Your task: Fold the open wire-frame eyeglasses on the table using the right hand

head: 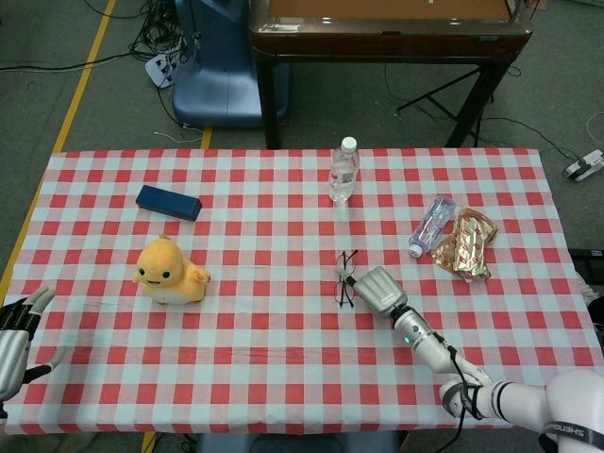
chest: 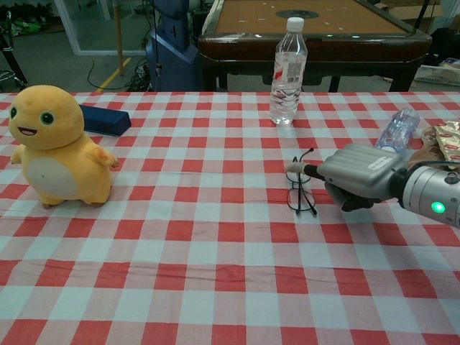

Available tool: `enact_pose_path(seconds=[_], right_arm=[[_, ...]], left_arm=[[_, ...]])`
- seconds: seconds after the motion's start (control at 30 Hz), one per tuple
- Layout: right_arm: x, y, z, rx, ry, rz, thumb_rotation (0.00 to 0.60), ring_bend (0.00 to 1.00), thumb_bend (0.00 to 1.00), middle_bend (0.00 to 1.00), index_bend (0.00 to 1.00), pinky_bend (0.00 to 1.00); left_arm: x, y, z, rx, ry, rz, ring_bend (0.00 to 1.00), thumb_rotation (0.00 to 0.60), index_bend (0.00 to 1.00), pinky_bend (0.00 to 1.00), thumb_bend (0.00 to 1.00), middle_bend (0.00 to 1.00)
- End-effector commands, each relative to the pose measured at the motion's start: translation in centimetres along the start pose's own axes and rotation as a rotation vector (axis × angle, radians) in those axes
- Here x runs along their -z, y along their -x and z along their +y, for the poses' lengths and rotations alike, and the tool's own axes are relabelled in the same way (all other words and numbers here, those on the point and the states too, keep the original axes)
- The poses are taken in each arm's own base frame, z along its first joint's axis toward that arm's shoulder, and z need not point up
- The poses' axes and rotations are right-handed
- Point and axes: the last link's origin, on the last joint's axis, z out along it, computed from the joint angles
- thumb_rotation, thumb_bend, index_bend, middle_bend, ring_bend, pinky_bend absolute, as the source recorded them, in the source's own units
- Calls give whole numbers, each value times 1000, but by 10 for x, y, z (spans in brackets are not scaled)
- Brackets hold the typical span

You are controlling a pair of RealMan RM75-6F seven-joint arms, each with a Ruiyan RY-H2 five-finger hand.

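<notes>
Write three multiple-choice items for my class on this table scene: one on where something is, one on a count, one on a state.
1. Where is the yellow plush toy?
A. On the glasses' left in the head view
B. Next to the snack packet
C. Behind the standing bottle

2. How many plastic bottles are on the table?
A. One
B. Two
C. Three

3. How is the bottle beside the snack packet?
A. Standing upright
B. Lying on its side
C. Held by a hand

Answers:
1. A: the toy sits far to the left of the glasses, near the blue case.
2. B: one bottle stands at the far edge and one lies by the packet.
3. B: it rests flat on the cloth; the right hand is at the glasses instead.
</notes>
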Motion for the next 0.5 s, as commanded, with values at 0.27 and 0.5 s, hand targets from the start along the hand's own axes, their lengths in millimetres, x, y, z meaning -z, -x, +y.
enact_pose_path(seconds=[0.27,0.5], right_arm=[[-10,4,-7,-54,-3,-1,600,960,1000,1000,0,963],[-14,5,-10,-80,-5,5,600,960,1000,1000,0,963]], left_arm=[[0,0,0,-1,0,-2,142,600,108,138,260,97],[-1,1,-1,-3,-2,-4,142,600,108,138,260,96]])
